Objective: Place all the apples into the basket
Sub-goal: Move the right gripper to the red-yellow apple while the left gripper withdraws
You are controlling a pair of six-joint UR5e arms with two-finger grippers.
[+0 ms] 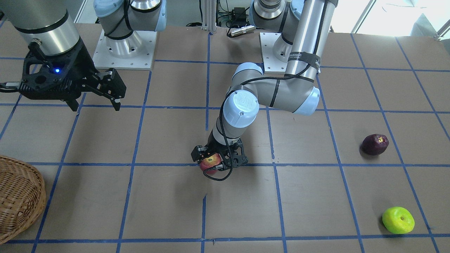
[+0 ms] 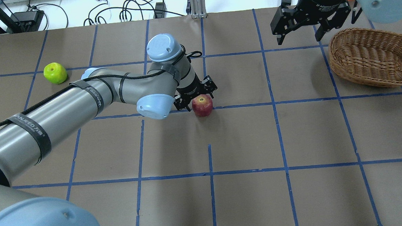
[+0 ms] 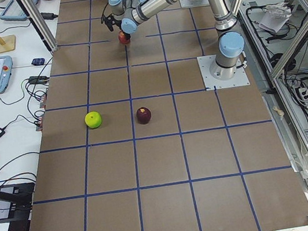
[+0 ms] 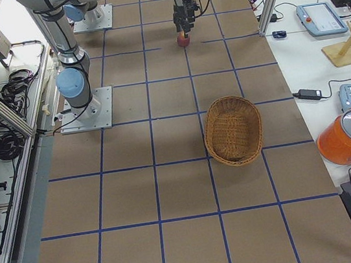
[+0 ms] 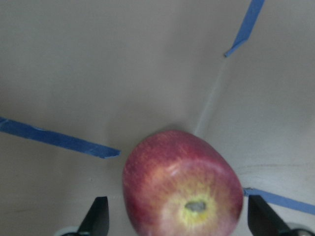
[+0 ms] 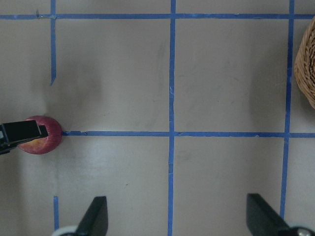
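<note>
**Red apple bracketed at mid-table, basket empty**

The red apple (image 2: 202, 105) sits stem-dimple up near the middle of the table (image 2: 243, 141), on a blue tape line (image 2: 241, 105). It looks to be resting on the surface, not lifted. The left gripper (image 5: 179, 219) is down over it. In the left wrist view its two fingers (image 5: 98, 216) stand one on each side of the fruit, with a thin strip of table showing between each finger and the skin. So the jaws are open and straddle the apple without pinching it. The spacing looks chosen so that closing would squeeze across the widest part of the apple, which is the safest hold on something round that can roll.

The other two apples lie well off on the robot's left side of the table, near each other. The dark purple apple (image 1: 375, 144) is nearer the robot. The green apple (image 1: 398, 220) is farther out, toward the far edge. Neither is touched.

The basket (image 2: 368, 56) stands at the far right, well apart from all three apples. The view from the right end looks down into it and shows only bare weave, so it holds no apples.

The right gripper (image 2: 299, 38) hangs above the table just to the left of the basket, its jaws wide open and empty. The left arm is stretched out to reach the middle of the table. My guess is that the right arm waits there to take over or to stay out of the way. By my reading, none of the three apples has been delivered.
</note>
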